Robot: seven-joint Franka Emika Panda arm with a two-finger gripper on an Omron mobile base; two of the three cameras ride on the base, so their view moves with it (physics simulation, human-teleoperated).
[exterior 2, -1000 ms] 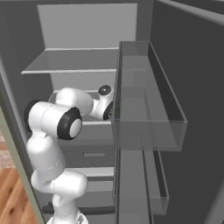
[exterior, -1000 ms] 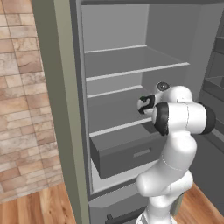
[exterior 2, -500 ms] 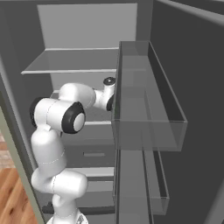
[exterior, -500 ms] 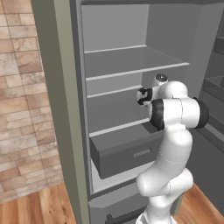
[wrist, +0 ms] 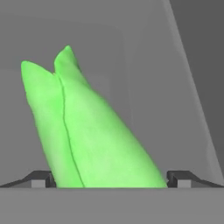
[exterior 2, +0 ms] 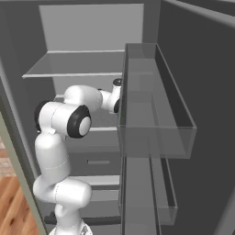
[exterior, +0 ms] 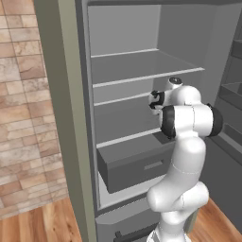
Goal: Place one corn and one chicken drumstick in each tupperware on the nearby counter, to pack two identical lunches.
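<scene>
Corn [wrist: 87, 135] in fridge [exterior: 127, 80], btwn open end effector [wrist: 111, 177] tips.

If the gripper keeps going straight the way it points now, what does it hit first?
Most likely the corn: in the hand view the green cob lies between the open fingertips of the gripper, dead ahead. How close it is I cannot tell; grey fridge wall is behind.

Corn [wrist: 87, 131] crowding between open tool [wrist: 111, 177] tips — grey fridge wall [wrist: 144, 65] behind

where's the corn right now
In the hand view the corn sits close up between the two fingers, one green cob against the grey fridge wall.
</scene>
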